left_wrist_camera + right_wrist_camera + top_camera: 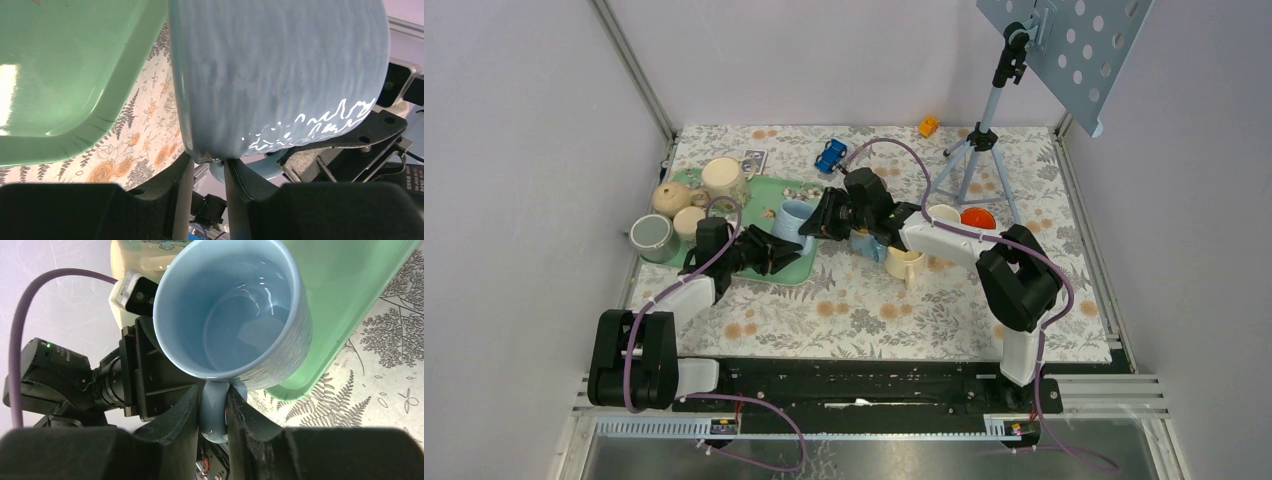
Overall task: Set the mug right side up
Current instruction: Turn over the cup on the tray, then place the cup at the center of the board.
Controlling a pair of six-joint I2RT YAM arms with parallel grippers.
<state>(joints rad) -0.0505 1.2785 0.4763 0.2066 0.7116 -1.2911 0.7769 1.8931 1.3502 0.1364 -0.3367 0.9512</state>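
Light blue ceramic mug (230, 315) sits right at the right-hand rim of the mint green plastic tray (774, 195), caught between both arms. From above its open mouth shows, so it's roughly mouth-up (can't tell if the base is resting on anything or hanging in the air).

The right fingers (182, 412) are clenched on the mug's handle. The loop is squeezed between them, and that wrist camera looks straight down into the cup. The left fingers (176, 187) come in from the other side and are opening at the edge of the mug's wall, with nothing pinched between them.

Under all that is the table (854, 300) with its flowery cloth. A cream mug (906, 262) stands on it just beside the right arm, with an orange bowl (977, 217) a bit further back.
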